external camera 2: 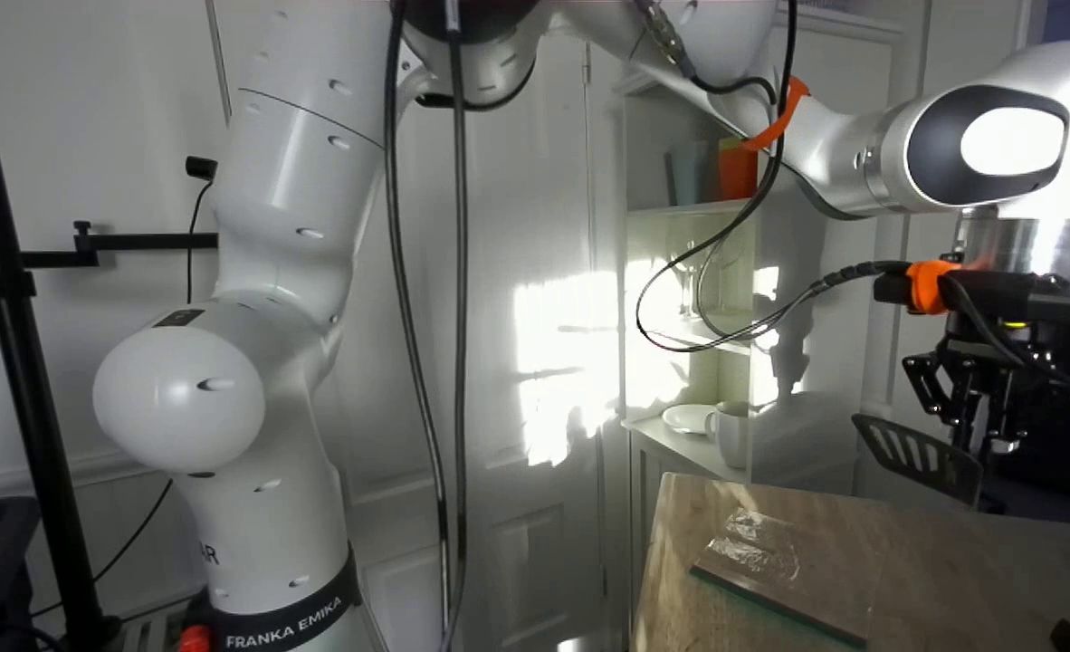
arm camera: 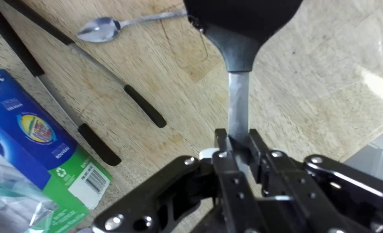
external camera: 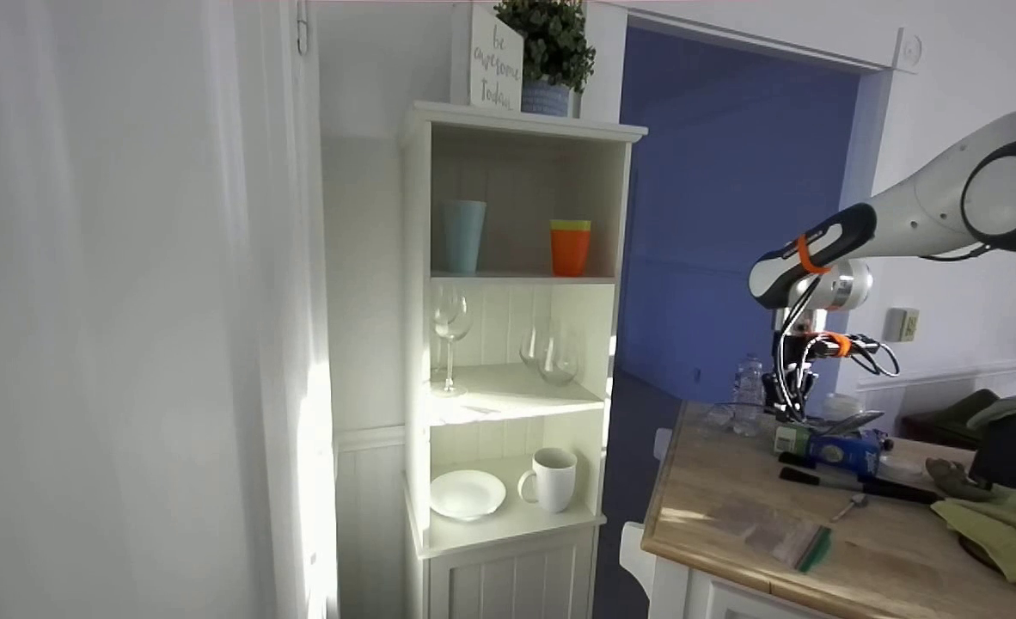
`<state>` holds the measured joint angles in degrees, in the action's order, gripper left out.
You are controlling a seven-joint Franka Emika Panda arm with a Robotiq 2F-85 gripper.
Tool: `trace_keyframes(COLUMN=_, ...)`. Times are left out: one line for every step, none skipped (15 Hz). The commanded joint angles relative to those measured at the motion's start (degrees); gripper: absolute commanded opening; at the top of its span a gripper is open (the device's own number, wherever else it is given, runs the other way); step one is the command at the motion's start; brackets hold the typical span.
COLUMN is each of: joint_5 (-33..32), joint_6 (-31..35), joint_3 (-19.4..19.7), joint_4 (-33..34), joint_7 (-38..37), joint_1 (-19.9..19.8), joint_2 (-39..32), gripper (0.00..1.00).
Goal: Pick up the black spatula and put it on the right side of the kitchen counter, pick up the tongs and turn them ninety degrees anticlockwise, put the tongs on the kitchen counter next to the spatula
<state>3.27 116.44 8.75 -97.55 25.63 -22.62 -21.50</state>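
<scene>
Grained wood counter [arm camera: 191, 106], slotted black spatula [arm camera: 238, 55] above, metal neck [arm camera: 238, 100] in tool [arm camera: 238, 139]

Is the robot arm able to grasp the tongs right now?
Probably not yet: the gripper holds the black spatula by its shaft, although, where visible, the tongs look uncovered.

Wrist view close above counter [arm camera: 191, 106]

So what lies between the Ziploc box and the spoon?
The tongs: both their black-and-silver arms run between the Ziploc box and the spoon, as the wrist view shows.
</scene>
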Motion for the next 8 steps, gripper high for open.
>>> trace_keyframes(joint_5=1.4, joint_6=2.2, joint_3=1.8, joint_4=-9.2, joint_7=1.8, joint_1=-0.8, joint_2=10.3, gripper=0.04)
trace_keyframes(joint_5=1.7, joint_6=2.8, joint_3=2.6, joint_4=-10.6, joint_7=1.4, joint_1=-0.8, joint_2=12.3, gripper=0.04)
trace_keyframes(joint_5=1.9, joint_6=3.7, joint_3=3.3, joint_4=-12.0, joint_7=0.9, joint_1=-0.7, joint_2=14.0, gripper=0.04)
trace_keyframes(joint_5=1.8, joint_6=4.4, joint_3=4.1, joint_4=-13.0, joint_7=0.4, joint_1=-0.5, joint_2=15.4, gripper=0.04)
trace_keyframes(joint_5=1.9, joint_6=6.1, joint_3=5.0, joint_4=-14.5, joint_7=-0.3, joint_1=-0.4, joint_2=17.0, gripper=0.04)
trace_keyframes(joint_5=2.1, joint_6=6.7, joint_3=5.8, joint_4=-15.7, joint_7=-1.2, joint_1=-0.4, joint_2=18.4, gripper=0.04)
trace_keyframes(joint_5=2.3, joint_6=7.4, joint_3=6.6, joint_4=-16.5, joint_7=-2.3, joint_1=-0.3, joint_2=19.3, gripper=0.04)
trace_keyframes(joint_5=2.7, joint_6=7.9, joint_3=7.4, joint_4=-17.4, joint_7=-4.0, joint_1=-0.3, joint_2=20.2, gripper=0.04)
